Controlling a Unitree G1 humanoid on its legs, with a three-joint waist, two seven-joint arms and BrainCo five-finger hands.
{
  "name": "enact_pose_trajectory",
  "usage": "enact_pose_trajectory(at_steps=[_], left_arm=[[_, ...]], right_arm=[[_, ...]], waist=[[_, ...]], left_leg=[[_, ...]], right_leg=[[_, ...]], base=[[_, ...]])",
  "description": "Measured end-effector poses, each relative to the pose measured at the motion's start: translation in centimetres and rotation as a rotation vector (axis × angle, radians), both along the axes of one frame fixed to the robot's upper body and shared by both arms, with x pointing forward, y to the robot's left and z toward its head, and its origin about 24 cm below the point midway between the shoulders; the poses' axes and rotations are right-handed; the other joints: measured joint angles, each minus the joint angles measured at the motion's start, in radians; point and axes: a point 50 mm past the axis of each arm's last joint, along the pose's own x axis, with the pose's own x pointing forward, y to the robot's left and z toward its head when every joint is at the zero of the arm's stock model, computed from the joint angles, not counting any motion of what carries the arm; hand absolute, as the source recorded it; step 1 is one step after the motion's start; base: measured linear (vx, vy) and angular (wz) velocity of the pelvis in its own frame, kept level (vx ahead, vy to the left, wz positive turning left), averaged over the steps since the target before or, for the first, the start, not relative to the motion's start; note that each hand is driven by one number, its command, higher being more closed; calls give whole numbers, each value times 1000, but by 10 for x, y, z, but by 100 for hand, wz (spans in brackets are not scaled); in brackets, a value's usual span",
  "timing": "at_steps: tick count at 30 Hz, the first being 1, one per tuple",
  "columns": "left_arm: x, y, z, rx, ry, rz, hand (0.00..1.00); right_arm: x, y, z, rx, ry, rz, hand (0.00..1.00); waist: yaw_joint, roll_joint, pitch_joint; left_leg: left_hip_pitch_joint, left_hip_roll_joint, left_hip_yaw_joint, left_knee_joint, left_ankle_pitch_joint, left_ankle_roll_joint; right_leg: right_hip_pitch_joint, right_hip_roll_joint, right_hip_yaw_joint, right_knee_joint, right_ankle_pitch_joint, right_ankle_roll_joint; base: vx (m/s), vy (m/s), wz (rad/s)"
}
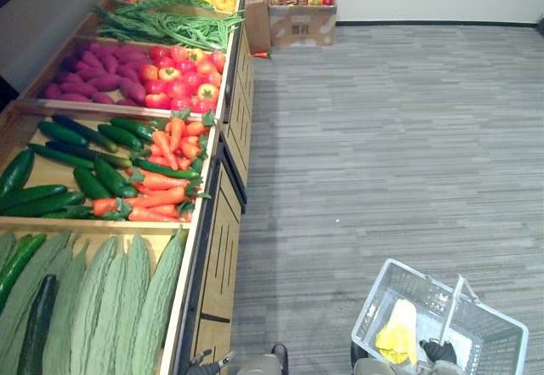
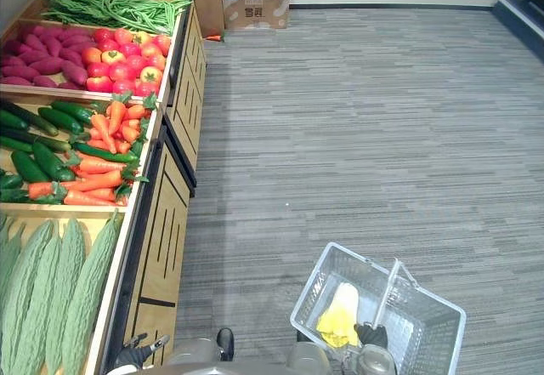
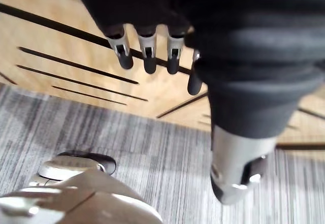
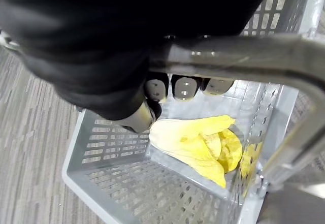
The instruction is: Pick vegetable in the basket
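1. Task item: one pale yellow leafy vegetable [image 4: 203,142] lies inside the grey mesh basket [image 1: 493,337], against its left wall, at near right in the scene.
2. The right hand [image 4: 185,87] is above the basket, fingers curled tight round its raised handle [image 1: 455,307]. Whether the basket rests on the carpet or hangs cannot be told.
3. The left hand [image 3: 147,46] hangs at near left beside the face of the wooden stand [image 1: 217,247], fingers straight and loose, holding nothing.
4. Stock on the stand, near to far: bitter gourds [image 1: 110,307]; cucumbers [image 1: 76,162] with carrots [image 1: 161,179] to their right; purple sweet potatoes [image 1: 93,73] beside red tomatoes [image 1: 183,77]; green beans [image 1: 166,22].
5. Assessment of step: one item is loaded and the free hand is idle, so this appears to be the gap before another pick.
6. Next move, as judged: go forward along the stand's raised front lip with the basket, the left hand still outside the bins. The gourds and carrots are closest to that edge. Keep the basket level throughout.
7. Clearance: the stand's front edge runs near to far along the left. The grey carpet [image 1: 382,137] to the right is open as far as a cardboard box [image 1: 302,22] by the far wall. The basket is well apart from the stand.
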Motion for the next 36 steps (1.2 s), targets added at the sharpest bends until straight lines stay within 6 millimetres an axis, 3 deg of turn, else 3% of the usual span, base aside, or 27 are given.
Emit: enact_pose_trajectory(at_steps=[1, 4, 7, 9, 11, 13, 16, 18, 19, 20, 21, 22, 23, 24, 25, 26, 28, 30, 32, 35, 36], left_arm=[[1, 0, 0, 4, 0, -6, 0], [4, 0, 0, 15, 6, -48, 0], [7, 6, 2, 57, 17, -125, 0], [7, 5, 2, 62, 20, -129, 0], [11, 7, 5, 78, 4, -134, 0], [15, 6, 5, 79, 3, -142, 0], [28, 3, 7, 76, -24, -150, 0], [35, 3, 9, 76, -43, -134, 0], [35, 3, 9, 77, -46, -126, 0], [35, 1, 8, 73, -45, -119, 0], [36, -2, 8, 63, -46, -117, 0], [31, -8, 5, 42, -41, -95, 0], [30, -13, 5, 26, -50, -61, 0], [29, -14, 4, 24, -46, -52, 0], [28, -16, 4, 18, -43, -42, 0], [30, -17, 5, 16, -55, -38, 0], [34, -18, 6, 16, -74, -40, 0], [40, -17, 9, 21, -100, -52, 0], [45, -17, 12, 19, -129, -48, 0], [51, -17, 15, 7, -169, -19, 0], [51, -17, 16, 4, -173, -9, 0]], right_arm=[[2, 5, 0, 12, -13, 1, 100], [9, 7, 4, 11, -54, -5, 100], [14, 7, 8, 2, -88, -8, 100], [16, 2, 10, -12, -95, -5, 100], [18, 4, 10, -9, -103, -1, 100], [19, 7, 10, -1, -108, 5, 100], [20, 7, 10, 2, -112, -8, 100], [18, 7, 9, 8, -108, -29, 100], [17, 8, 9, 10, -104, -34, 100], [13, 6, 8, 10, -97, -45, 100], [13, 4, 8, 7, -96, -50, 100], [13, -2, 10, -8, -99, -73, 100], [12, -4, 9, -5, -91, -84, 100], [11, -7, 9, -9, -87, -86, 100], [9, -8, 8, -10, -77, -89, 100], [6, -7, 6, -2, -57, -90, 100], [2, -5, 3, 6, -32, -90, 100], [-1, -4, 2, 6, -20, -79, 100], [-1, -4, 1, 1, -9, -67, 100], [-6, -6, 0, 1, 17, -72, 100], [-10, -6, -1, 7, 29, -91, 100]], waist=[[8, -3, 1], [12, -3, 0], [6, -32, 7], [3, -17, 12], [3, -25, 9], [-1, -21, 9], [-2, -8, 14], [-2, -16, 10], [-2, -22, 9], [-5, -20, 4], [-6, -13, 1], [-1, 24, -8], [-2, 35, -15], [-3, 41, -20], [-11, 47, -22], [-15, 54, -24], [-6, 50, -21], [0, 37, -16], [1, 27, -16], [14, 24, -15], [25, 20, -13]], left_leg=[[19, 3, 21, 5, -8, 6], [55, 20, 72, 38, -16, 5], [115, 24, 99, 77, -60, 20], [160, 50, 107, 78, -74, 24], [194, 65, 111, 56, -74, 25], [209, 92, 98, 47, -78, 19], [209, 138, 66, 43, -88, 0], [215, 162, 37, 44, -121, -57], [225, 164, 30, 42, -128, -69], [245, 185, 11, 28, -154, -101], [260, 206, 2, 17, -166, -107], [270, 240, -20, 32, -147, -105], [242, 266, -52, 98, -98, -97], [218, 277, -77, 139, -72, -92], [146, 302, -134, 257, -7, -83], [64, 315, -181, 413, 112, -66], [-49, 330, -199, 644, 165, -78], [-151, 320, -147, 794, 132, -77], [-233, 302, -95, 799, 101, -73], [-331, 264, -13, 647, 68, -75], [-331, 243, 67, 470, 73, -68]], right_leg=[[-10, 1, 2, 45, -16, 18], [-120, 19, -4, 311, -48, 5], [-238, -9, -70, 625, -15, -14], [-258, -30, -132, 713, 55, -16], [-280, -54, -183, 761, 8, -37], [-308, -50, -191, 724, -45, -32], [-318, -46, -154, 468, -32, -16], [-316, -66, -115, 290, -15, 0], [-314, -78, -115, 279, -15, 0], [-310, -86, -123, 304, 2, 19], [-319, -76, -137, 354, 15, 47], [-342, -49, -167, 449, -77, 27], [-347, -38, -188, 511, -123, 2], [-342, -31, -201, 525, -146, -14], [-313, -13, -236, 527, -180, -35], [-266, 0, -267, 510, -202, -61], [-166, 25, -299, 443, -210, -78], [-52, 32, -338, 368, -212, -88], [22, 32, -367, 299, -213, -89], [88, 25, -404, 223, -210, -84], [125, 13, -430, 195, -211, -81]], base=[[186, 33, -40], [165, 30, -43], [148, 27, -26], [201, 17, -13], [164, -25, -4], [155, -90, 5], [221, -257, 27], [304, -392, 34], [337, -455, 42], [276, -389, 33], [451, -539, 35], [416, -460, 23], [430, -468, 21], [429, -534, 32], [433, -507, 44], [431, -488, 48], [367, -393, 30], [346, -312, 28], [266, -145, 37], [254, -5, 31], [280, 89, 30]])
